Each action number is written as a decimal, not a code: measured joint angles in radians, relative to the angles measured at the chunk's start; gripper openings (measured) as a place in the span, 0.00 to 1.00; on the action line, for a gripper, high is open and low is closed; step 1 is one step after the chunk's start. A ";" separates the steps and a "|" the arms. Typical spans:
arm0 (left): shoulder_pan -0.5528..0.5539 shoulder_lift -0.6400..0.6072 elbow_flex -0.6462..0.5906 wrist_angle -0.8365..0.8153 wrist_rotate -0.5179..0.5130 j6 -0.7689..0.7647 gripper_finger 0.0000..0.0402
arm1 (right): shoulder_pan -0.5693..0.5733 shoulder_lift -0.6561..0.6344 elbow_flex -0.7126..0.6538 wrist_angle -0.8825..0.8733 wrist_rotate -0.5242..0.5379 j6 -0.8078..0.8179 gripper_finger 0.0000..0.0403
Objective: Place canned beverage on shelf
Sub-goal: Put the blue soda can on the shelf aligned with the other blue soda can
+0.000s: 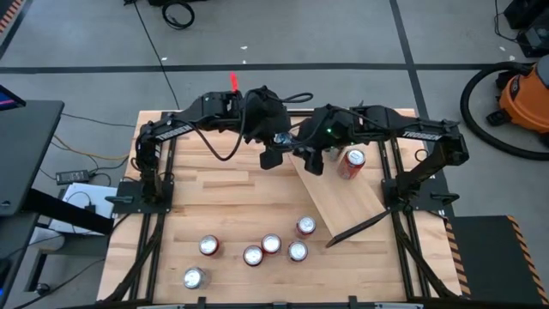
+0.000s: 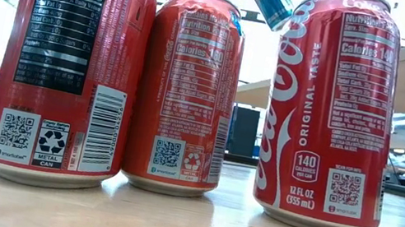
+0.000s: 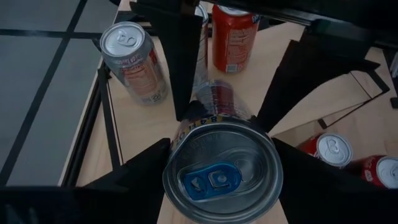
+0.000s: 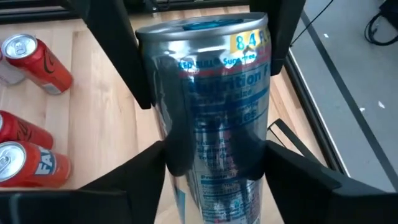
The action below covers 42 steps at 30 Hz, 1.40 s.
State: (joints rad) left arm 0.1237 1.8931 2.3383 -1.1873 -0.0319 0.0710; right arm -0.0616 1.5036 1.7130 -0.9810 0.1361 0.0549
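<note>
We see the slim blue can (image 4: 211, 124) clamped in both pincers, left (image 3: 217, 168) and right (image 4: 214, 155), above the tilted shelf (image 1: 339, 193). One red can (image 1: 352, 161) stands on the shelf; others (image 1: 271, 245) stand on the desk (image 1: 223, 193).

Both arms meeting mid-table, left end effector (image 1: 273, 148) and right end effector (image 1: 302, 150) each clamped

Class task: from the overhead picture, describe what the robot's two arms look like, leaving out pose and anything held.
Both arms are dark, jointed and matte. The left arm trails looping black cables; the right arm carries pale lettering and a small green light. Each gripper has two flat, dark, angular fingers.
</note>
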 joint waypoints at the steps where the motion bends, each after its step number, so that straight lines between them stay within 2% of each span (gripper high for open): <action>1: 0.000 0.000 0.000 0.002 -0.001 0.000 0.63 | -0.002 0.000 0.000 0.000 -0.009 -0.002 0.62; 13: 0.000 0.000 0.000 0.006 0.000 -0.004 0.64 | -0.014 -0.003 0.000 0.006 -0.033 -0.006 0.62; 24: -0.001 -0.004 0.000 0.015 0.000 0.004 0.92 | -0.014 -0.008 0.000 0.001 -0.051 -0.002 0.61; 32: 0.011 -0.091 -0.013 -0.045 0.000 0.001 0.95 | -0.013 -0.053 0.000 -0.033 -0.052 0.026 0.62; 35: 0.013 -0.138 -0.068 -0.044 0.000 0.010 0.95 | -0.010 -0.083 0.000 -0.048 -0.057 0.030 0.62; 37: 0.014 -0.186 -0.147 -0.016 0.000 0.011 0.94 | -0.004 -0.105 0.000 -0.044 -0.059 0.032 0.62; 40: 0.014 -0.278 -0.336 0.135 0.010 -0.002 0.94 | 0.004 -0.138 0.000 -0.029 -0.060 0.032 0.62; 42: 0.015 -0.343 -0.480 0.291 0.022 -0.037 0.94 | 0.012 -0.157 0.000 -0.004 -0.059 0.042 0.62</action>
State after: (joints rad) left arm 0.1383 1.5505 1.8579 -0.8963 -0.0098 0.0338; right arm -0.0501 1.3468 1.7130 -0.9847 0.0772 0.0972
